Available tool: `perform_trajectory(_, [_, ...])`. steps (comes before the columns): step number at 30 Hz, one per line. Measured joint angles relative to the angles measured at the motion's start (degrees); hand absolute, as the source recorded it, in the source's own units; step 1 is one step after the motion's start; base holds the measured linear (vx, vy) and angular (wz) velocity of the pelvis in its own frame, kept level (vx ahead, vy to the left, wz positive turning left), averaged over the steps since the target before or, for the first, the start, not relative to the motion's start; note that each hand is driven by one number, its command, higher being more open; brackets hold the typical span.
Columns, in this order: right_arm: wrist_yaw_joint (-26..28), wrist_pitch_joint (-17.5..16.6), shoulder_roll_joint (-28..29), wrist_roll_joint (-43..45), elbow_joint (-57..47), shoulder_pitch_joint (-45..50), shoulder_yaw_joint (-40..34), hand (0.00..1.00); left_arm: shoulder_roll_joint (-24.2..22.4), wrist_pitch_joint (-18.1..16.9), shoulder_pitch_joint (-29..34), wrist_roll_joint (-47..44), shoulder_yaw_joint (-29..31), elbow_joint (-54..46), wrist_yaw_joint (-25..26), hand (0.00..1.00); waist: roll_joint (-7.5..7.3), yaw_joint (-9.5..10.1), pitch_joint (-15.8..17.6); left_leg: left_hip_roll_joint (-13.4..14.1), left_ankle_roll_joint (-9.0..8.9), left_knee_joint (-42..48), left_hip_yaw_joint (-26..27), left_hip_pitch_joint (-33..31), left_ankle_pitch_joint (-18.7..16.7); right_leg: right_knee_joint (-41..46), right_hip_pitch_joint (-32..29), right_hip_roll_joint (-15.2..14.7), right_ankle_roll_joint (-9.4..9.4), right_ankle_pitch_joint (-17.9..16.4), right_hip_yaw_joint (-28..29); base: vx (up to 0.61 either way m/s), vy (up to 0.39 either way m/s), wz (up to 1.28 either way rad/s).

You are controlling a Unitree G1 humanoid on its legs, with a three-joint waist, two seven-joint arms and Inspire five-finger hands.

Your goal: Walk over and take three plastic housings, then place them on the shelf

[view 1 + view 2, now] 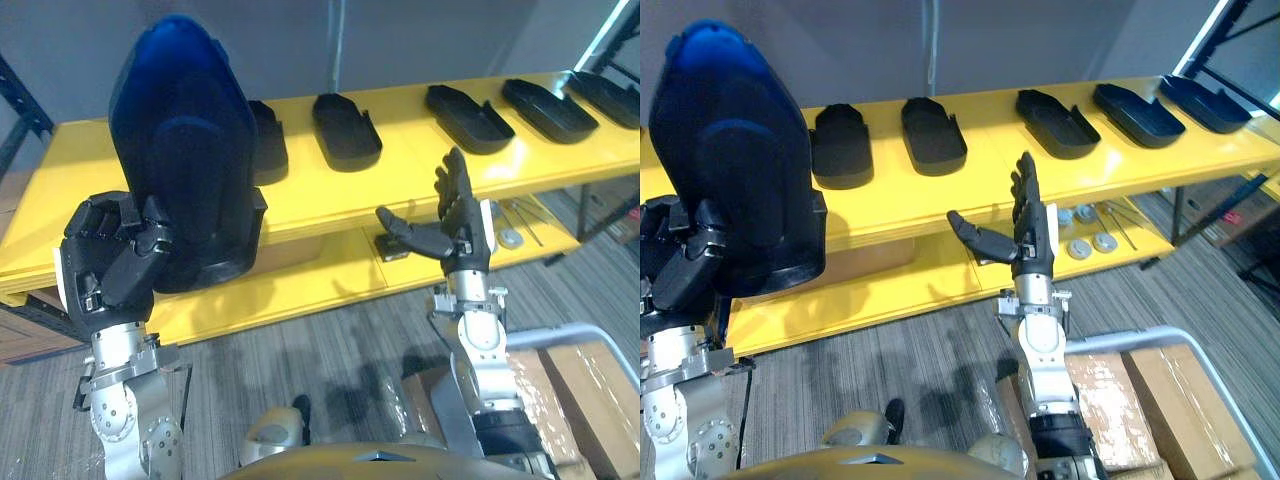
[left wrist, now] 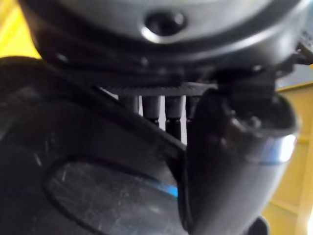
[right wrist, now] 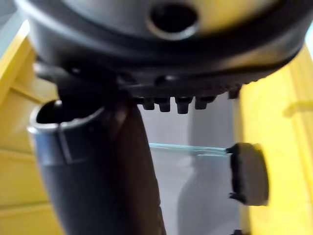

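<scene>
I have the large dark-blue, glossy plastic housing [image 1: 185,150] in my left hand [image 1: 112,268]. The fingers [image 1: 118,218] are curled round the shell's lower left edge and the thumb is clamped against it. The piece stands upright, rounded end up, in front of the left part of the long yellow shelf [image 1: 400,178]. It is raised clear of the top board and touches nothing but the hand. In the left wrist view the housing's scratched dark wall [image 2: 73,166] lies tight against the thumb, with the fingers showing just past its rim.

A row of black tray-shaped plastic housings [image 1: 933,135] lies along the shelf's top board, five in all, spaced apart. In the left eye view the held shell hides part of the leftmost one.

My right hand [image 1: 462,235] is empty — its fingers [image 1: 455,185] are straight and point up, with the thumb spread toward the left. It hovers in front of the shelf's front edge, below the gap between the second and third housings, touching none of them.

On the lower board, just right of that hand, sit a few small round metal discs [image 1: 1092,243]. Film-wrapped cardboard boxes [image 1: 585,385] sit in a grey-rimmed container at lower right.
</scene>
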Motion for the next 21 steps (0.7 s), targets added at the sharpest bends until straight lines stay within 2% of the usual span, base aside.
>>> perform_trajectory(1, [-0.73,-0.47,-0.74,-1.6,-1.04,-0.13,-0.66,1.0,0.46,-0.01,-1.44,-0.08,-0.48,0.36,0.27,0.0,-0.01,-0.93,-0.04,-0.02,-0.31,0.45,-2.57,0.19,-0.35,-3.57,-1.85,1.8,1.02,0.8,4.41,0.18,-0.085,1.27])
perform_trajectory(2, [-1.19,-0.56,-0.92,-2.32,-1.5,-0.13,-0.89,1.0,0.62,-0.01,-1.73,-0.21,-0.54,0.67,0.25,0.0,-0.07,-1.3,-0.07,-0.1,-0.66,0.81,-3.75,0.64,-0.57,-5.12,-2.24,2.55,1.68,1.21,5.97,0.25,-0.182,1.23])
perform_trajectory(3, [-2.4,-0.6,-1.12,-3.62,-2.28,-0.14,-1.03,1.0,0.66,0.0,-1.48,-0.42,-0.58,1.4,0.18,0.0,-0.42,-1.11,-0.27,-0.44,-1.91,1.0,-5.04,2.08,-0.75,-8.48,-1.88,2.8,2.1,2.93,7.18,0.27,-0.25,1.05])
perform_trajectory(5, [-3.61,-0.96,-1.15,-3.91,-3.59,-1.05,-0.97,1.0,1.04,0.04,-0.68,-2.22,-0.75,1.53,0.16,0.0,-3.09,-0.68,-1.9,-2.33,-3.91,1.32,-6.08,3.55,-2.64,-14.74,1.23,1.75,0.41,9.94,4.83,0.31,-0.344,0.92])
perform_trajectory(6, [-3.67,-1.03,-1.79,-3.92,-3.75,-2.36,-0.91,1.0,1.09,-0.26,-0.7,-3.45,-0.62,2.14,-0.04,0.0,-3.64,-0.16,-2.55,-2.49,-4.63,2.35,-5.91,3.36,-4.2,-17.72,3.24,1.46,1.94,11.91,3.54,0.25,-0.369,0.54])
perform_trajectory(8, [-3.99,-1.16,-4.97,-3.88,-3.85,-4.51,-1.35,1.0,-0.53,0.67,0.58,-5.32,-1.74,2.61,-0.54,0.0,0.98,0.23,-3.77,3.73,-6.3,6.53,-0.93,1.14,-6.95,-23.34,7.77,5.86,0.73,13.23,-1.85,0.21,-0.326,0.56])
perform_trajectory(9, [-3.99,-1.12,-5.39,-3.89,-3.84,-4.9,-1.76,1.0,-0.55,0.75,0.77,-5.29,-1.84,2.6,-1.12,0.0,2.02,0.38,-4.39,4.95,-6.52,6.41,0.11,1.09,-6.89,-24.62,8.68,6.64,0.46,13.43,-2.65,0.16,-0.212,0.66])
perform_trajectory(10, [-4.01,-1.0,-5.72,-3.9,-3.98,-5.21,-3.0,1.0,-0.57,1.0,0.75,-5.3,-2.16,2.53,-2.31,0.0,2.46,0.13,-4.67,6.68,-7.36,5.43,2.59,1.19,-6.16,-26.51,10.24,7.61,0.19,13.62,-4.49,0.15,-0.175,0.61])
perform_trajectory(12, [-4.22,-0.81,-5.77,-3.9,-4.02,-4.8,-5.24,1.0,-0.6,1.09,0.7,-5.51,-2.9,2.43,-4.57,0.0,2.59,-0.76,-4.73,7.97,-7.87,3.69,6.26,1.74,-4.76,-28.0,11.97,7.85,0.12,13.66,-6.86,0.14,-0.127,0.58])
perform_trajectory(14, [-4.24,-0.75,-5.19,-3.77,-4.08,-3.12,-7.86,1.0,-0.59,1.17,0.73,-6.33,-4.79,2.43,-6.62,0.0,2.42,-0.9,-4.63,7.73,-7.86,1.92,7.41,3.03,-3.99,-28.62,13.1,7.71,0.13,13.65,-6.95,0.12,-0.033,0.19])
perform_trajectory(17, [-3.5,-0.76,-4.18,-2.45,-5.14,-1.12,-8.56,1.0,-0.57,1.38,0.75,-6.54,-6.97,2.42,-6.54,0.0,2.02,-1.24,-4.51,6.82,-7.58,0.55,8.63,3.77,-3.43,-29.46,13.31,7.04,0.24,13.7,-6.24,0.08,0.042,-0.02])
perform_trajectory(19, [-2.33,-0.76,-4.13,-1.28,-5.32,-0.27,-8.56,1.0,-0.53,2.37,0.93,-6.55,-7.55,2.42,-6.51,0.0,2.04,-1.25,-4.49,6.5,-7.58,1.31,9.22,3.53,-3.43,-29.82,13.47,6.98,0.34,13.71,-5.7,0.02,0.031,-0.04])
perform_trajectory(21, [-1.17,-0.75,-3.62,-0.61,-5.95,1.22,-8.56,1.0,-0.48,2.69,1.1,-6.57,-9.04,2.43,-6.28,0.0,1.61,-1.62,-4.05,6.31,-7.58,5.81,9.72,0.97,-3.43,-29.92,13.53,6.09,0.35,13.71,-5.85,-0.01,0.073,0.15])
